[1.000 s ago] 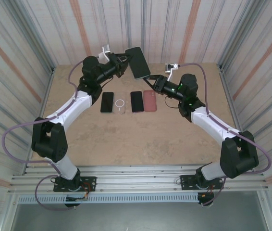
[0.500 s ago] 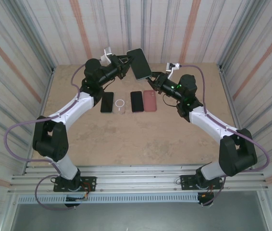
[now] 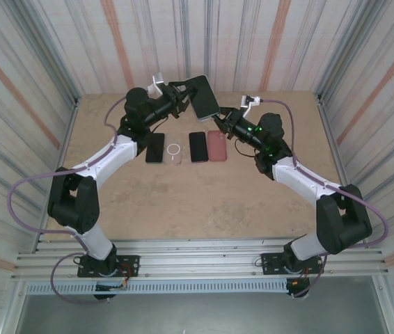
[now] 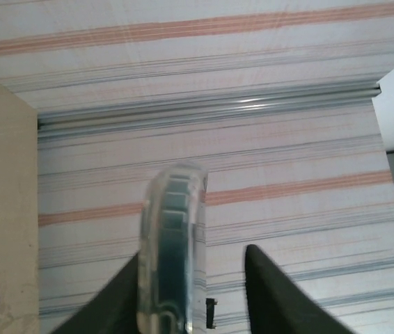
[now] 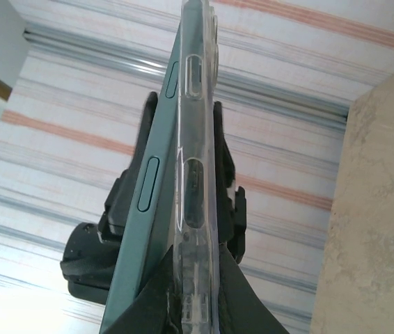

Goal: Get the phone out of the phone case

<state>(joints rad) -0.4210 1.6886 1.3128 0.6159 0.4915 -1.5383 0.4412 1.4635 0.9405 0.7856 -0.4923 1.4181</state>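
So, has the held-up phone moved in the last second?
Yes, slightly: in the top view the phone has drifted right and down, closer to the pink case.

Bright, even light reaches every corner. Only soft, pale shadows lie on the table (image 3: 183, 202). The top picture is sharp. Up close, the clear phone case (image 4: 171, 250) looks blurry, and a metal rail (image 4: 253, 104) on the striped wall (image 4: 308, 209) shines.
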